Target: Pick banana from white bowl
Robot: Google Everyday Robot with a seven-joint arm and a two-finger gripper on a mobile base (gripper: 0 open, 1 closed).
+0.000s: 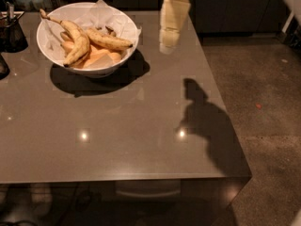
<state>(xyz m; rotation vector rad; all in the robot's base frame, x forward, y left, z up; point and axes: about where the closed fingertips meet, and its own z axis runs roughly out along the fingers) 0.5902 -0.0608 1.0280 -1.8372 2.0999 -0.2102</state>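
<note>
The white bowl (pixel 55 55) stands at the back left of the grey table. In it the fairly straight speckled banana (pixel 108 40) lies across the right side, its dark tip pointing right. A strongly curved banana (pixel 77 41) with a long stem lies to its left, over pale orange pieces (pixel 96 56) and white paper. My gripper (pixel 168 47) hangs from above, over the table just right of the bowl and above rim height. It holds nothing and touches nothing.
A small dark container (pixel 11 32) stands at the table's far left, with another dark object (pixel 2 67) at the left edge. The table's right edge (pixel 225 121) drops to a speckled floor. Dark cabinets run along the back.
</note>
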